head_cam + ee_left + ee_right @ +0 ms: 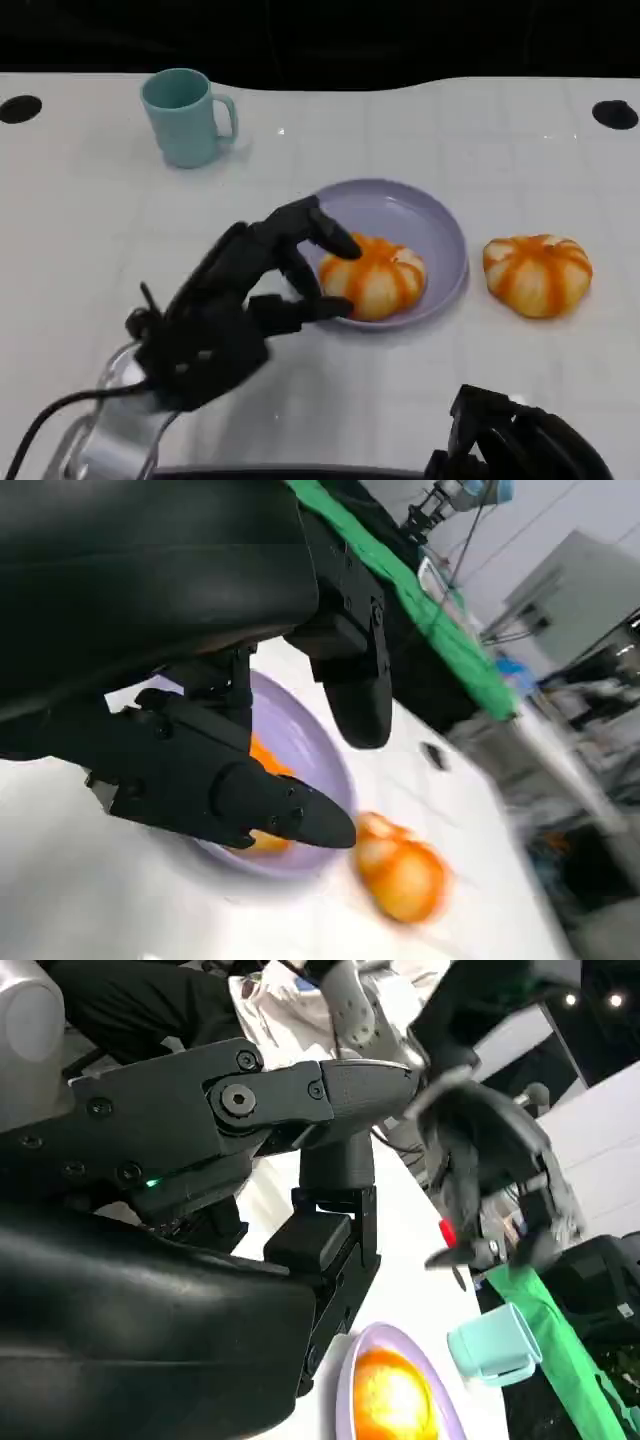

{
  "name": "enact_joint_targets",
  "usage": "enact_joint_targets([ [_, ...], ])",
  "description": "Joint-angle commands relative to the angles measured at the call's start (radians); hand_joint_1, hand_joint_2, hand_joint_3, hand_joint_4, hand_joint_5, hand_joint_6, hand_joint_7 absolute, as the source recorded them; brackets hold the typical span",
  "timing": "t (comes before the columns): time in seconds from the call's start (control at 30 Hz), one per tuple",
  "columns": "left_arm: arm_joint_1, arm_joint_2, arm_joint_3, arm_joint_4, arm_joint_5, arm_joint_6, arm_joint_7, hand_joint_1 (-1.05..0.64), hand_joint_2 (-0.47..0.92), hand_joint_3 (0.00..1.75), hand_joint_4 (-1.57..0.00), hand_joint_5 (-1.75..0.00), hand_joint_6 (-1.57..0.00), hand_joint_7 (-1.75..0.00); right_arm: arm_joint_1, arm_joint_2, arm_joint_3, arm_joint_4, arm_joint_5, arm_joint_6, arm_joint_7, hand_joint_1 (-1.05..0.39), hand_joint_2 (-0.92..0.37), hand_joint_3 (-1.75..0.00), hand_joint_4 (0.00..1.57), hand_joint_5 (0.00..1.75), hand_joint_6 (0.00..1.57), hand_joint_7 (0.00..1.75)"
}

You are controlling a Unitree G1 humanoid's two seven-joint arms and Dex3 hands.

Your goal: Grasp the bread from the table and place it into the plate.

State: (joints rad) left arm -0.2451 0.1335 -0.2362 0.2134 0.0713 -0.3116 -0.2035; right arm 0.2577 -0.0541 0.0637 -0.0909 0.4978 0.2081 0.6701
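Bread (373, 277) lies in the plate (440, 230), left hand (240, 300) fingers (325, 232) apart above it.

A teal mug (187, 116) stands upright on the white table (90, 220).

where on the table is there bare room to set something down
Bare table lies below the teal mug, and between the plate and the far edge. It is crowded around the plate: left hand, one bread inside, another bread beside it.
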Motion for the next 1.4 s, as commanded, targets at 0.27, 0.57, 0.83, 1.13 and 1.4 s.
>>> enact_joint_targets([
  [0.27, 0.346, -0.061, 0.098, -0.268, -0.414, 0.155, -0.16, -0.26, 0.9, 0.05, -0.71, -1.75, -0.52, -1.75, 0.021, -0.02, 0.003, -0.049, 0.012, 0.022, -0.013, -0.71, -0.92, -0.24, 0.85, 1.59, 0.75, 1.36],
  [0.57, 0.446, -0.038, 0.131, -0.302, -0.576, 0.296, -0.308, -0.25, 0.88, 0.11, -0.71, -1.75, -0.51, -1.75, 0.022, -0.02, 0.002, -0.059, 0.012, 0.029, -0.024, -0.71, -0.92, -0.24, 0.86, 1.59, 0.76, 1.35],
  [0.83, 0.466, -0.045, 0.151, -0.284, -0.6, 0.331, -0.378, -0.24, 0.86, 0.14, -0.7, -1.75, -0.49, -1.75, 0.011, -0.03, -0.016, -0.045, 0.021, 0.026, -0.011, -0.71, -0.92, -0.26, 0.86, 1.59, 0.75, 1.37],
  [1.13, 0.474, -0.057, 0.153, -0.285, -0.583, 0.352, -0.38, -0.29, 0.82, 0.18, -0.69, -1.75, -0.48, -1.75, 0.004, -0.037, -0.022, -0.043, 0.029, 0.014, -0.007, -0.72, -0.92, -0.22, 0.86, 1.62, 0.75, 1.39],
  [1.4, 0.474, -0.062, 0.147, -0.274, -0.575, 0.362, -0.394, -0.28, 0.5, 0.8, -0.71, -1.75, -0.49, -1.75, -0.002, -0.031, -0.028, -0.031, 0.03, -0.003, -0.007, -0.71, -0.92, -0.25, 0.85, 1.61, 0.75, 1.36],
])
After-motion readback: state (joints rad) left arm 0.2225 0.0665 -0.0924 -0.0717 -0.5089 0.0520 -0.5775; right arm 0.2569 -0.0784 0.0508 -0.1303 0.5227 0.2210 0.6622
